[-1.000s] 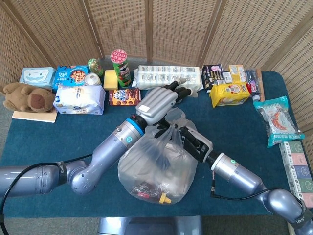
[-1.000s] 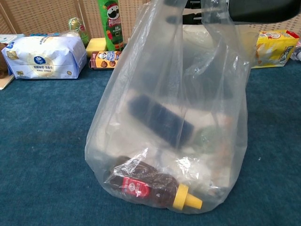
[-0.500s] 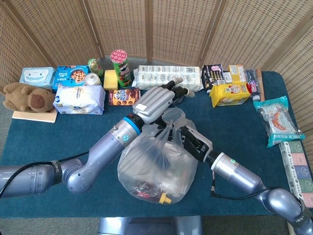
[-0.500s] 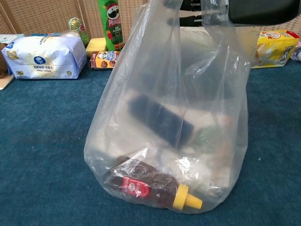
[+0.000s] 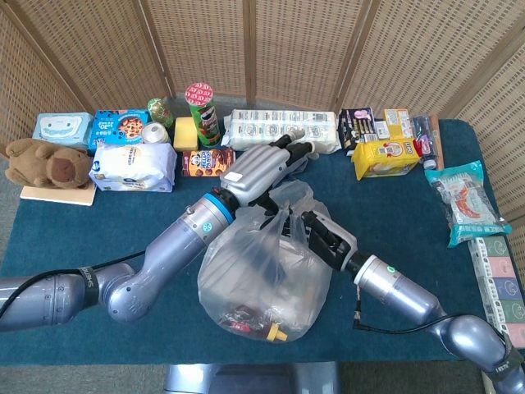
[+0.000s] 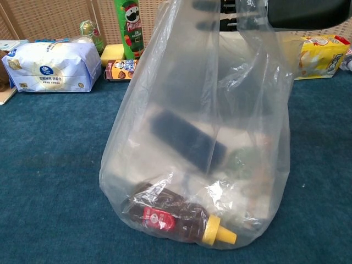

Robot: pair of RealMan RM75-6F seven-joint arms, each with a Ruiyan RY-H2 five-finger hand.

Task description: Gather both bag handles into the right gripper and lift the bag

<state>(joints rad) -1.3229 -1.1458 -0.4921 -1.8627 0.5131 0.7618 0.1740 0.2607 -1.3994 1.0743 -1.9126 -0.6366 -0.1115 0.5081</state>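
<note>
1. The clear plastic bag, a dark sauce bottle with a yellow cap inside, sits on the blue table cloth at centre.
2. My right hand grips the bag handles from four o'clock.
3. My left hand hovers at the bag's twelve o'clock, fingers extended, holding nothing.

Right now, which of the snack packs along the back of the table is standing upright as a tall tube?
The green Pringles can, upright behind the brown cookie box; the other packs lie flat or squat.

Glossy clear plastic bag (crinkled)
</note>
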